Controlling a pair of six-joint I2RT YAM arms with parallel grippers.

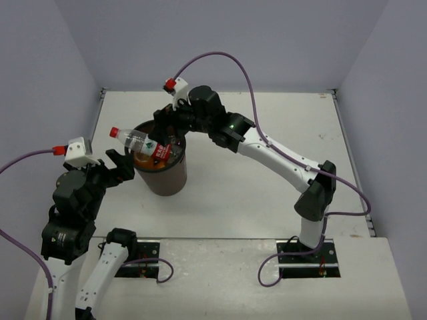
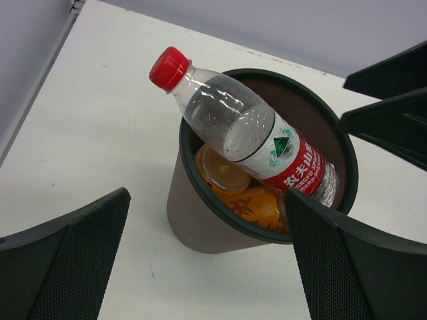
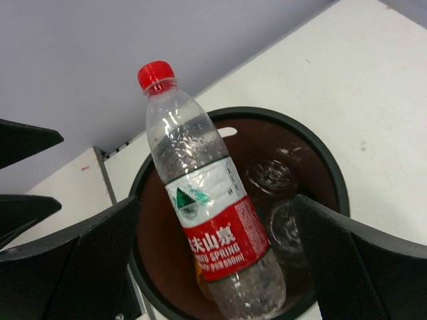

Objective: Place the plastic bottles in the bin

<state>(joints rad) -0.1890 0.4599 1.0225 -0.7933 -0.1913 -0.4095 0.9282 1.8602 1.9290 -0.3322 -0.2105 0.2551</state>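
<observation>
Jaws, left and right, stand released, grasping nothing. We see the red-capped bottle (image 1: 141, 142) lying slanted on the bin (image 1: 163, 179), cap overhanging its rim, orange bottles (image 2: 257, 207) beneath it inside.

Red-capped bottle (image 3: 207, 220): clear with a red label, lying slanted in the bin, base down inside, neck and cap poking out over the rim.
Bin (image 3: 307, 160): dark brown, round, standing on the white worktop (image 3: 373, 87).
Also inside: two clear bottles (image 3: 267, 180) beside it, and a sliver of orange beneath.
Right gripper (image 3: 217, 203): jaws spread wide either side of the bottle, not touching it.
</observation>
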